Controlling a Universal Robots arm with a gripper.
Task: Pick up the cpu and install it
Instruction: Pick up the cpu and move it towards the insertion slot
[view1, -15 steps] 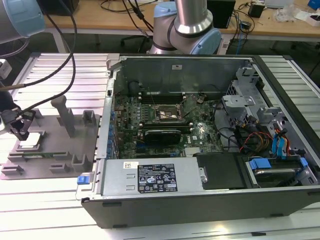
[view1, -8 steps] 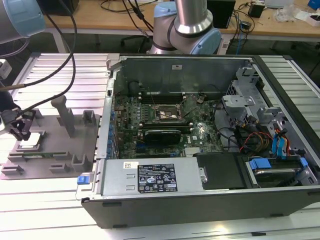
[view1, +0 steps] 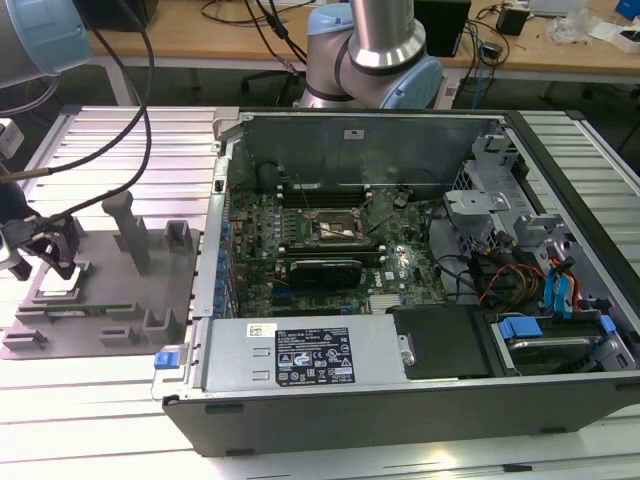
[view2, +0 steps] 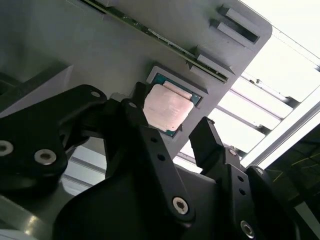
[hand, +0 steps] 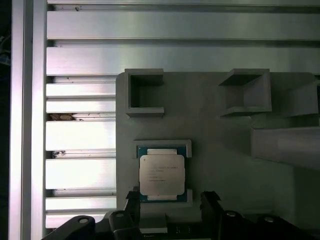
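The tool hangs open and empty, straddling the cpu, which lies in the grey tray.

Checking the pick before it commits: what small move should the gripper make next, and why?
Probably lower straight down: the open fingers straddle the cpu, apparently above it, and it lies ungrasped in the grey fixture tray.

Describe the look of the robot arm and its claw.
The arm is a round silver-grey tube with pale blue joint caps. Black cables hang along it. The claw is matte black, built of angular linked plates fastened with round silver screws, and it ends in two blocky fingers.
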